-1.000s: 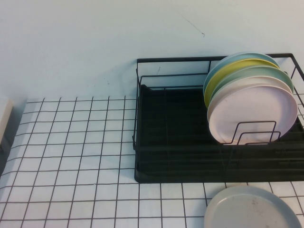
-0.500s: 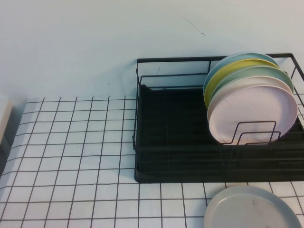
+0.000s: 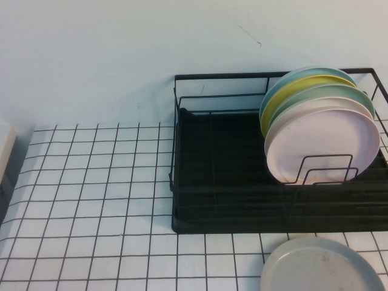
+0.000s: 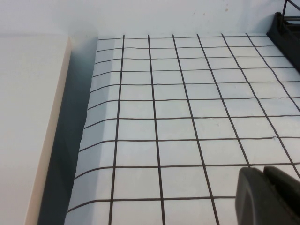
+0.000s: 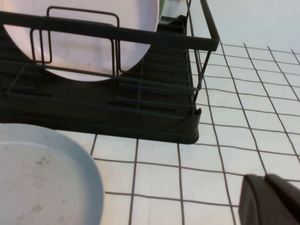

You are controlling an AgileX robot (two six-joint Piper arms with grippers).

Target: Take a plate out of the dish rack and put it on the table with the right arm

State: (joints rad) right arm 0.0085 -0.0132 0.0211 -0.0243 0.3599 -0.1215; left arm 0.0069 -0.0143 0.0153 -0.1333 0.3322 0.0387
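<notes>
Neither hand shows in high view; wrist views show left hand (image 4: 268, 194) and right hand (image 5: 271, 199) over the table (image 3: 91, 200), fingers together, nothing held. Pink plate (image 3: 324, 145) stands frontmost in the dish rack (image 3: 230, 200), upright among other plates.

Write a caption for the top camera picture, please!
Round pale pink plate standing in black wire dish rack; neither tool in view.

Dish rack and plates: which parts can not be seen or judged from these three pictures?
- Dish rack: right end cut off by the high view's edge.
- Plates behind the pink plate: only rims show; it covers them.
- Grey plate: cut off by the high view's bottom edge.
- Left gripper, right gripper: only dark corner pieces in their wrist views; absent from the high view.
</notes>
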